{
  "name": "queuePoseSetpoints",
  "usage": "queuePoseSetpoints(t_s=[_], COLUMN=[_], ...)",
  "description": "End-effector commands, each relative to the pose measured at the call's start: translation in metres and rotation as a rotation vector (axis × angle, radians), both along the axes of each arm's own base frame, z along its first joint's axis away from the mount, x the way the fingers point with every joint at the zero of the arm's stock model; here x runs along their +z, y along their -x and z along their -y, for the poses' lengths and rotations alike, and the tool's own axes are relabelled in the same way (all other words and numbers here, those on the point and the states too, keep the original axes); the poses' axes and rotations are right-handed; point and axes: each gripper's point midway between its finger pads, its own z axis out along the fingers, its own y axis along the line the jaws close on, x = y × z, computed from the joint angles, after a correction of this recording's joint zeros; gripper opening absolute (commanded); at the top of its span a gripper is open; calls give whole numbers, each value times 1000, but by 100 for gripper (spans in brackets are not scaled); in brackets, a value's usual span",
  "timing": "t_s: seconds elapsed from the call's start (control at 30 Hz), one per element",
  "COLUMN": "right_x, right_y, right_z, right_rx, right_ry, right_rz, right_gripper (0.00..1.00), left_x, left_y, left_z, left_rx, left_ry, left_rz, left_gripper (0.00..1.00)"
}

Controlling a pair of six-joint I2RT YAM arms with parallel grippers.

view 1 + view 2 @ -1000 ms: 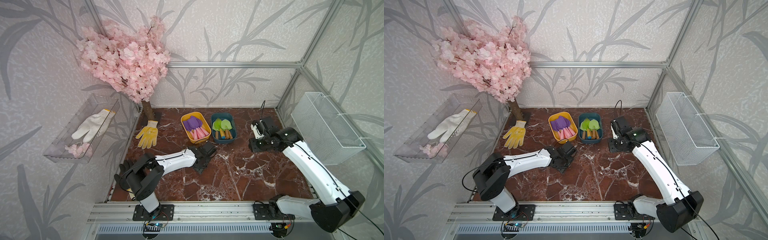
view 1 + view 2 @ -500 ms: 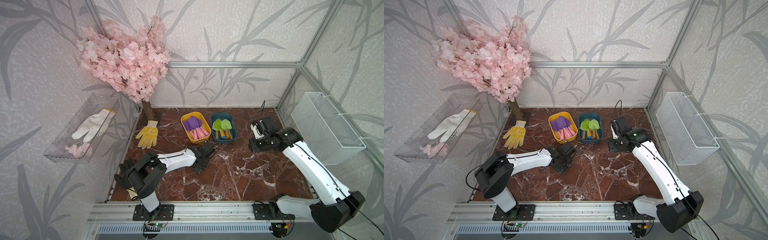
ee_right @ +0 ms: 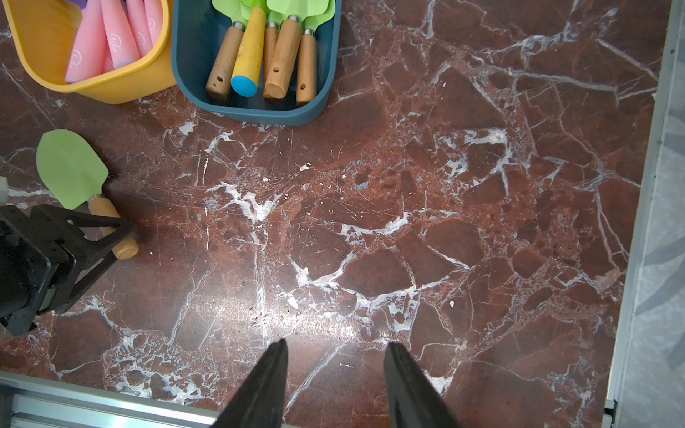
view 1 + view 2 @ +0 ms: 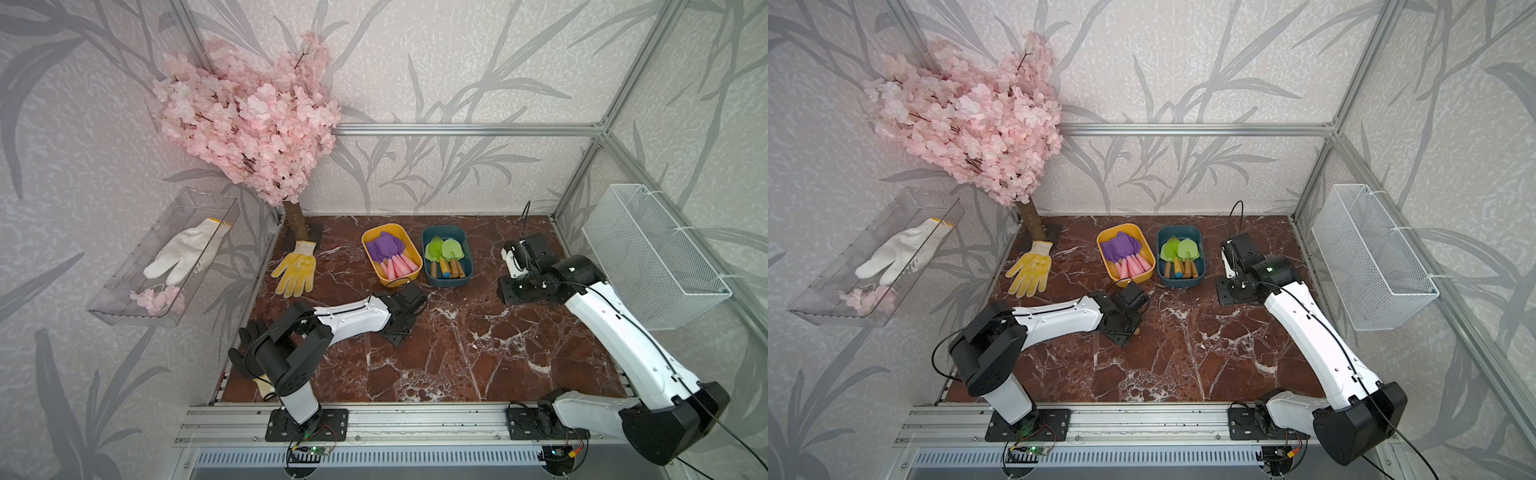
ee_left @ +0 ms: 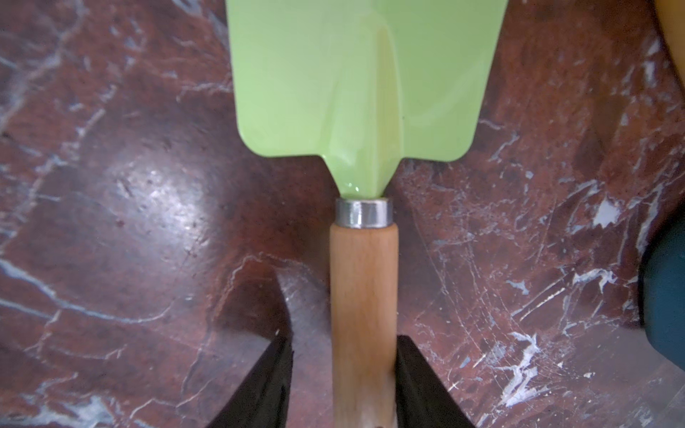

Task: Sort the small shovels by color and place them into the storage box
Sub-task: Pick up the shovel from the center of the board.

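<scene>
A light green shovel (image 5: 363,81) with a wooden handle (image 5: 365,281) lies on the marble, just in front of the yellow tub (image 4: 370,241). My left gripper (image 5: 343,339) straddles that handle: one finger (image 5: 411,367) touches it and a gap remains at the other, so it is open. The right wrist view shows the same shovel (image 3: 70,166) and grip. Purple shovels (image 4: 384,249) fill the yellow tub, and green ones (image 4: 442,251) the teal tub (image 4: 467,253). My right gripper (image 3: 337,342) hangs open and empty over bare marble to the right of the tubs.
A yellow glove (image 4: 295,270) lies left of the tubs and a black glove (image 4: 249,336) lies by the left arm's base. The pink blossom tree (image 4: 249,116) stands at the back left. A clear tray (image 4: 124,307) and a wire basket (image 4: 648,253) hang on the side walls.
The left jaws have narrowed around the shovel's wooden handle. The left arm has shifted slightly; the right arm has not.
</scene>
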Motion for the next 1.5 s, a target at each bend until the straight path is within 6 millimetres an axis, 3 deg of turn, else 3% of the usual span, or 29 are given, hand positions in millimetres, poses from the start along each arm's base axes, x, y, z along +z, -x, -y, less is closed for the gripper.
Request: queuePoseSetpoints(t_s=[0.0, 0.93, 1.47], right_x=[2, -1, 1], right_y=[0, -3, -2], right_z=[1, -3, -7], right_rx=[0, 4, 7], right_ry=[-5, -19, -45], right_rz=[17, 3, -3], right_gripper=[47, 47, 47], left_x=[-5, -5, 8], left_y=[4, 3, 7], left_z=[-8, -15, -27], left_rx=[7, 24, 34], left_ry=[-25, -25, -24], left_rz=[-14, -4, 37], left_gripper=[46, 30, 12])
